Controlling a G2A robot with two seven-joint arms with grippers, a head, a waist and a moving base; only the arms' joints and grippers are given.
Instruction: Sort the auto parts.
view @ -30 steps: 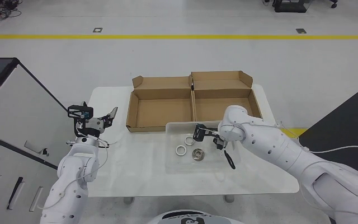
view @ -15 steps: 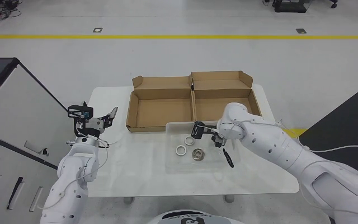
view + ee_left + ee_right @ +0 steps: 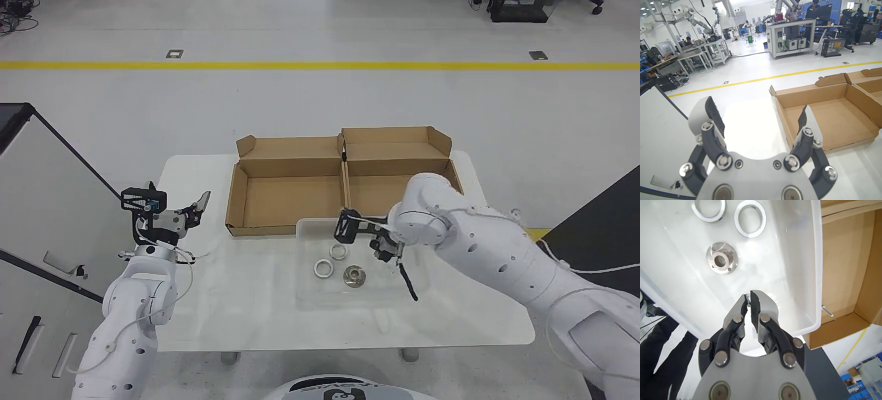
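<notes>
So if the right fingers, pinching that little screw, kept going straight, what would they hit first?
Probably the bare floor of the white bin, just beyond the right gripper and its small screw. The flanged metal hub sits slightly off that line, though depth is hard to judge.

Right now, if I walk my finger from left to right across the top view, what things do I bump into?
Open left gripper → leftmost silver metal ring → round silver flanged hub → right gripper, shut on a small metal screw.
</notes>
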